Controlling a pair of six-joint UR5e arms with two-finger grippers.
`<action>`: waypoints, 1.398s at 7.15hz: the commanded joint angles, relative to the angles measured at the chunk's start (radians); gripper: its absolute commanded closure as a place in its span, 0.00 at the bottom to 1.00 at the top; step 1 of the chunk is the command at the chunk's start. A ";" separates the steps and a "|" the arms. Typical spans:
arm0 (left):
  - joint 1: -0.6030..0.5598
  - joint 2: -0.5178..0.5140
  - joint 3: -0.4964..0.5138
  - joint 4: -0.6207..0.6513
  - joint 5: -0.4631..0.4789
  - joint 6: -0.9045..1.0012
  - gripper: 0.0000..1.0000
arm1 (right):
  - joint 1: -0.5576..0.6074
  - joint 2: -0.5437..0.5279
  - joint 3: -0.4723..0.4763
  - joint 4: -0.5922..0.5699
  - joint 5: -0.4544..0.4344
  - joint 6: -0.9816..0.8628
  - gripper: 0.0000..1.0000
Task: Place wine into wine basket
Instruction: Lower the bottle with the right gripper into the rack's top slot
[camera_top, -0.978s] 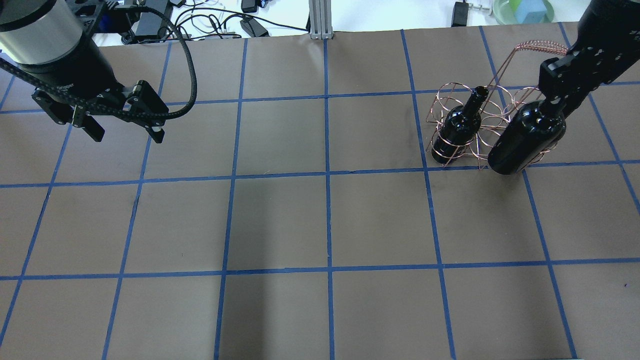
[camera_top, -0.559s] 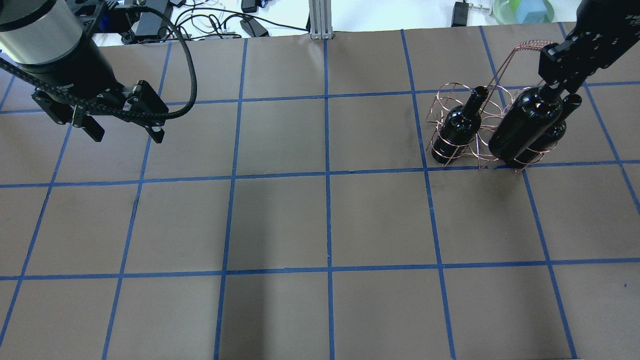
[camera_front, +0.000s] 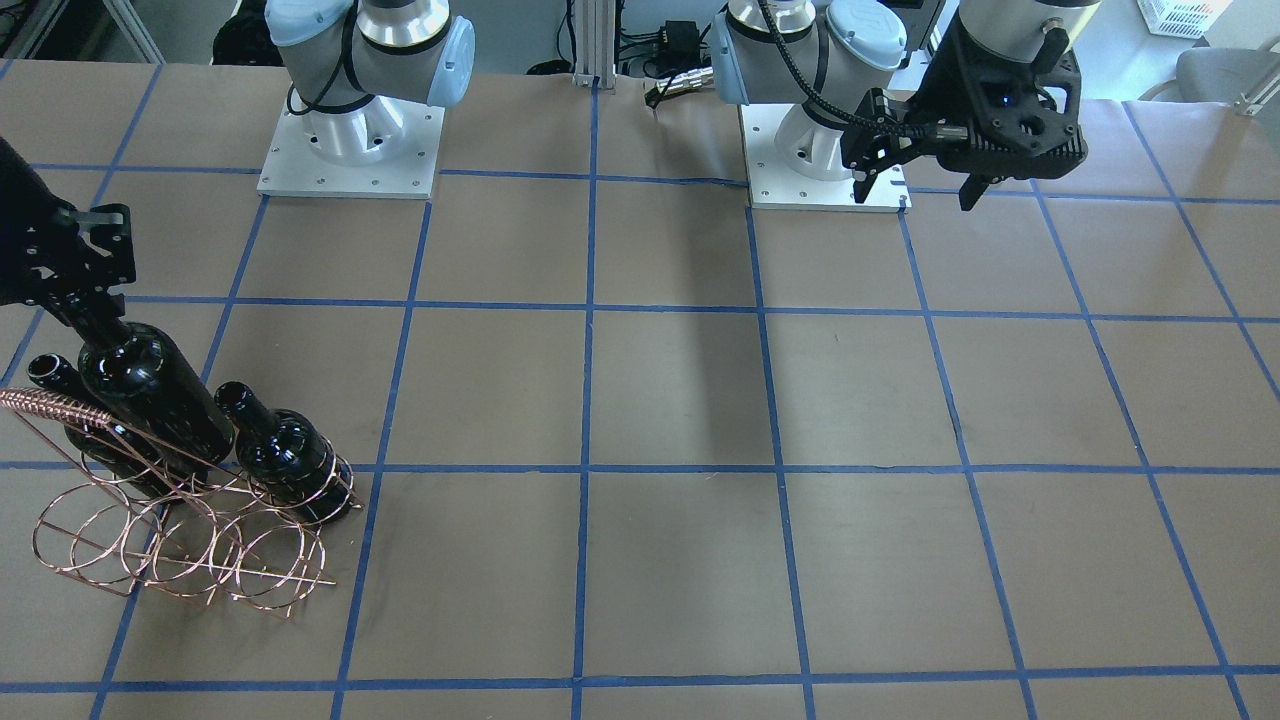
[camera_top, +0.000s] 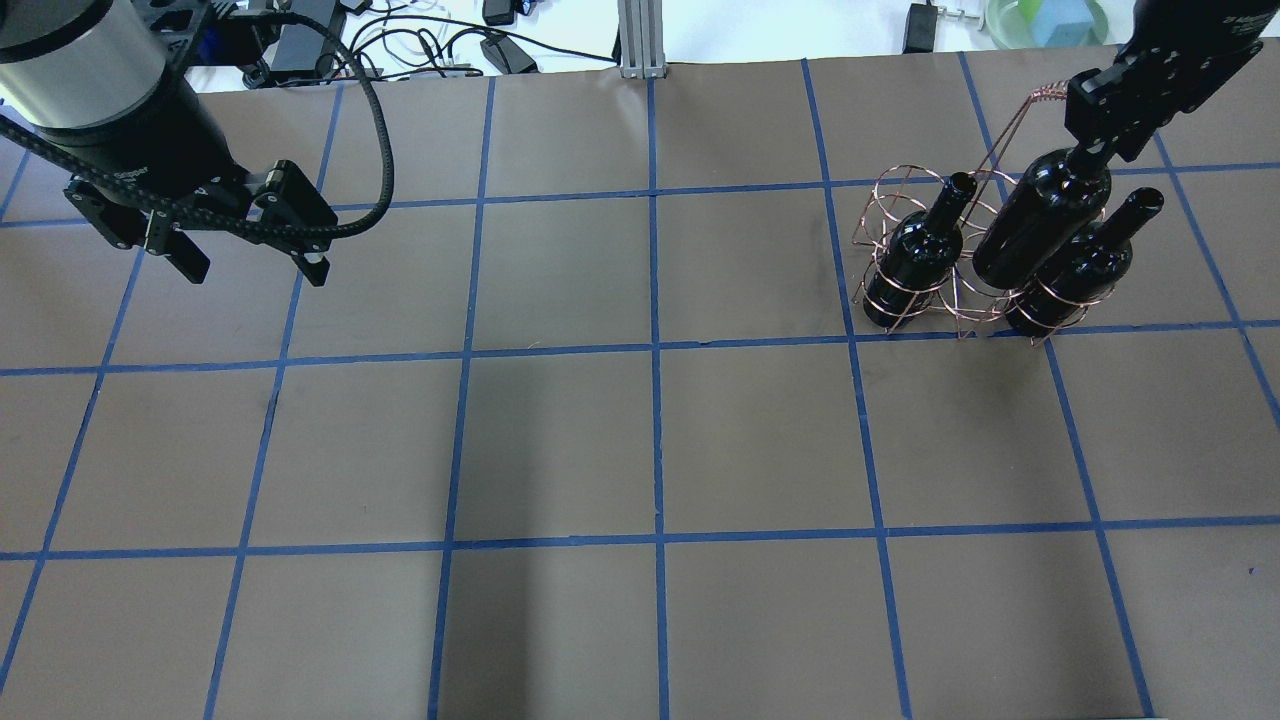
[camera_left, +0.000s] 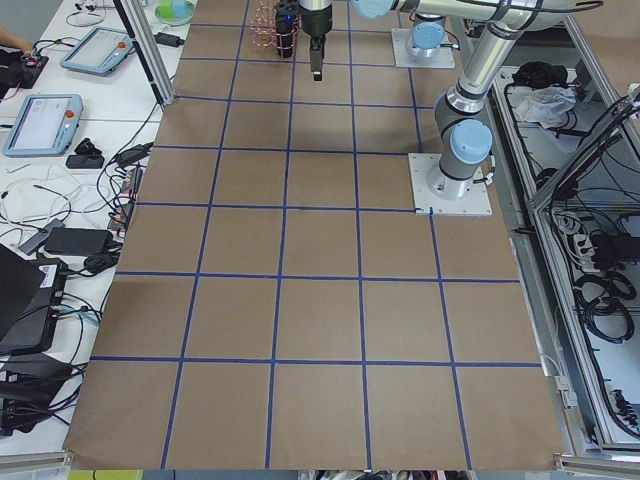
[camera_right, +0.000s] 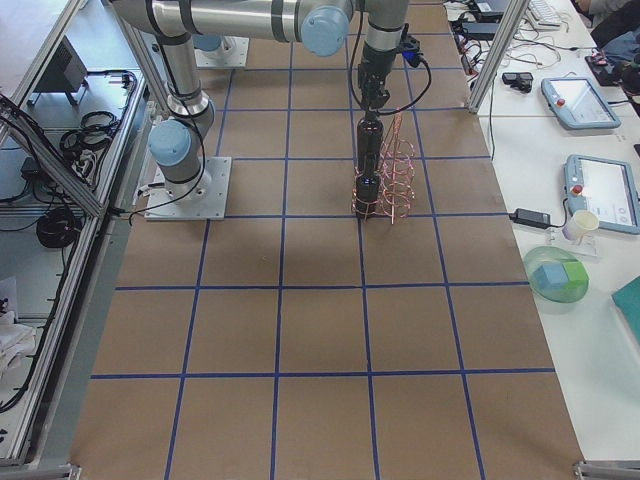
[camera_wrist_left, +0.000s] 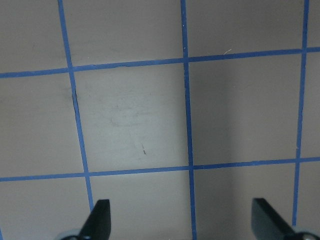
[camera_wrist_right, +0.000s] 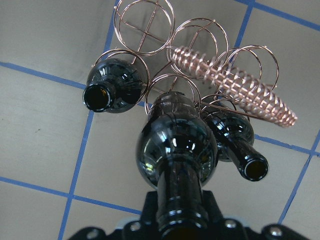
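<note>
My right gripper (camera_top: 1090, 152) is shut on the neck of a glossy black wine bottle (camera_top: 1040, 225) and holds it upright over the copper wire wine basket (camera_top: 905, 185). In the right wrist view the held bottle (camera_wrist_right: 175, 145) hangs over the middle ring, between two like bottles (camera_wrist_right: 112, 82) (camera_wrist_right: 235, 145) that stand in rings of the basket (camera_wrist_right: 235, 85). The front-facing view shows the held bottle (camera_front: 150, 390) with its base at the top of the rack (camera_front: 180, 550). My left gripper (camera_top: 252, 272) is open and empty, far to the left above the table.
The basket's twisted handle (camera_top: 1040, 97) rises close behind the held bottle. Cables and a green bowl (camera_top: 1045, 20) lie beyond the table's far edge. Brown paper with a blue tape grid (camera_top: 655, 350) covers the table.
My right gripper has carried the bottle away from me, from in front of the right-hand bottle to between the two standing bottles. The left arm has not moved.
</note>
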 joint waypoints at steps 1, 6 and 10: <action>0.000 0.000 0.000 0.000 0.000 0.000 0.00 | 0.001 0.021 -0.020 -0.007 0.001 -0.002 1.00; 0.000 0.000 0.000 0.000 0.000 0.000 0.00 | 0.003 0.052 -0.022 -0.029 0.013 -0.004 1.00; 0.000 0.000 0.000 0.000 0.000 0.000 0.00 | 0.003 0.052 -0.022 0.011 0.004 -0.004 1.00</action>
